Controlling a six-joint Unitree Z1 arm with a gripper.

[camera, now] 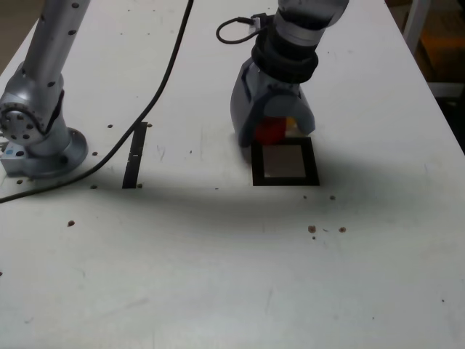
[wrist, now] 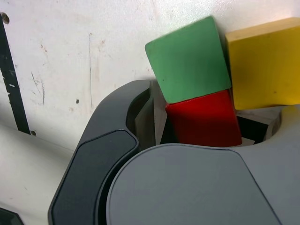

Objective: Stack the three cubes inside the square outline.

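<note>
My gripper points down at the far edge of the square outline, its jaws apart around the red cube. The yellow cube peeks out just to the exterior view's right of the red one. In the wrist view the red cube sits in the jaw mouth, touching the tilted green cube, with the yellow cube beside them. A bit of the outline's black tape shows by the red cube. In the exterior view the gripper hides the green cube. The outline's white centre is bare.
A thin black tape strip lies at the exterior view's left of the outline, seen too in the wrist view. The arm's base stands at the far left, and a black cable runs past it. Small dark specks dot the white table.
</note>
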